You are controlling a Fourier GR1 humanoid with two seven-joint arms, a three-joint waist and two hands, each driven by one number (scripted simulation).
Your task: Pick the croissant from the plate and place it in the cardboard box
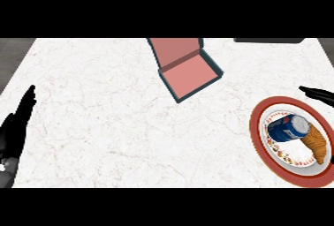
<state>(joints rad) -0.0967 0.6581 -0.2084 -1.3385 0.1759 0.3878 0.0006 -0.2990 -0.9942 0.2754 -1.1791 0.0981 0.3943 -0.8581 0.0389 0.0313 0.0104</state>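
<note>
Marble counter (117,132): croissant (317,145) on plate (274,170)

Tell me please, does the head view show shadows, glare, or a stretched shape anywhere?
Head view: the light is flat and even, with no clear shadow beside the cardboard box and no glare on the counter; the round plate looks taller than wide; the black left hand shows no surface detail.

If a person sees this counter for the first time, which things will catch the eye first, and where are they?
First the red-rimmed plate at the right edge, holding a croissant and a blue can lying side by side. Next the open box with a pink inside, at top centre. The left hand rests open at the left edge; fingertips of the right hand show above the plate.
</note>
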